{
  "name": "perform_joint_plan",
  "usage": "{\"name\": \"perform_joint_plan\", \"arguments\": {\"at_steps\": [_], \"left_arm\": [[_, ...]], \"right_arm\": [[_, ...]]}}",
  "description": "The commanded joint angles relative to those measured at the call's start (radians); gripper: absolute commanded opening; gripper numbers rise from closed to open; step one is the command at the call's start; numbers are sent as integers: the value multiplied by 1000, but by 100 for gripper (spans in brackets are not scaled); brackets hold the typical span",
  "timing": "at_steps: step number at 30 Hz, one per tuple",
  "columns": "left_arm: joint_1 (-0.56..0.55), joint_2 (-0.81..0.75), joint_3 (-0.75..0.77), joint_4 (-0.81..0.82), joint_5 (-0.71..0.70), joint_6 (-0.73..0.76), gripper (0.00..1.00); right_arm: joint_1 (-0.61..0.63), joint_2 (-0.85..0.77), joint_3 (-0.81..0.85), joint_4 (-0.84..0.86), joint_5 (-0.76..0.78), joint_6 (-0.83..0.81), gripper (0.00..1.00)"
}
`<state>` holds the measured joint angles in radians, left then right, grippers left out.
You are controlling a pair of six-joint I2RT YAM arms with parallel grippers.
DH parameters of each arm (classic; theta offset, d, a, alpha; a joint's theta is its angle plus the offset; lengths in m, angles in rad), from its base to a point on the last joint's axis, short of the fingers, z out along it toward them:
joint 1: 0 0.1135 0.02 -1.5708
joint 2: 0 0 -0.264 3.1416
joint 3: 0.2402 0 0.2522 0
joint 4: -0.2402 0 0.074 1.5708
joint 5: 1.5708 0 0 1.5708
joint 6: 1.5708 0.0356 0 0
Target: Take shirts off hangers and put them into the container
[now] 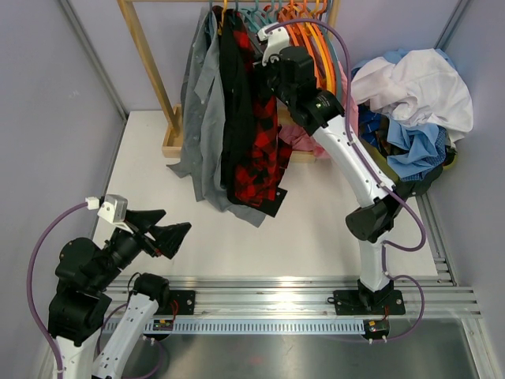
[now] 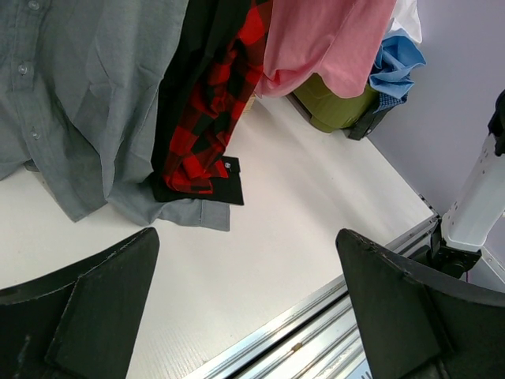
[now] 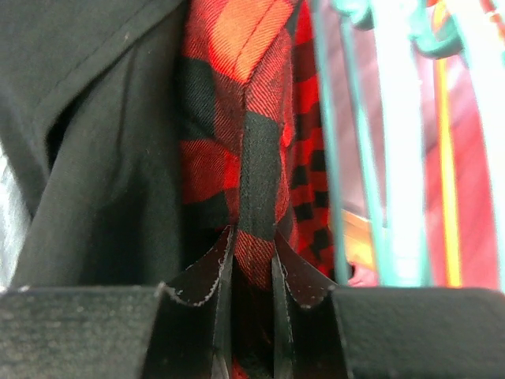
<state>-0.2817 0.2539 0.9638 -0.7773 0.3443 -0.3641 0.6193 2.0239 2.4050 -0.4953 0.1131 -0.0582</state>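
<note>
Overflowing container (image 2: 339, 106) of clothes (image 1: 414, 87), right jaws pinching plaid shirt (image 3: 252, 158), left jaws wide open

Matt woven flannel shirt (image 1: 256, 158), smooth wooden rack (image 1: 149, 63)

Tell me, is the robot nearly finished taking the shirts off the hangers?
Not nearly. Done: white and blue clothes already heap over the yellow-green bin, and some orange hangers look bare. In hand: the right gripper pinches the red-and-black plaid flannel shirt. Left: that one, the plain black shirt and the plain grey shirt are all hanging up; the left gripper hovers open.
</note>
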Motion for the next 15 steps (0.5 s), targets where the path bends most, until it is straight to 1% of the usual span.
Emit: {"name": "perform_joint_plan", "arguments": {"at_steps": [1,2,3,5,6,8,15], "left_arm": [[-5,-8,18,7,10,5,99],[-5,-10,18,10,13,5,99],[-5,-10,18,12,13,2,99],[-5,-11,18,15,15,1,99],[-5,-12,19,12,13,1,99],[-5,-13,23,4,13,2,99],[-8,-13,27,-2,10,8,99]], "right_arm": [[-9,-64,-12,51,-187,43,0],[-10,-57,24,31,-249,47,0],[-10,-57,28,21,-338,52,0],[-10,-60,22,21,-416,84,0],[-9,-60,17,24,-487,96,0],[-10,-56,13,35,-579,109,0],[-10,24,83,17,-776,153,0]]}}
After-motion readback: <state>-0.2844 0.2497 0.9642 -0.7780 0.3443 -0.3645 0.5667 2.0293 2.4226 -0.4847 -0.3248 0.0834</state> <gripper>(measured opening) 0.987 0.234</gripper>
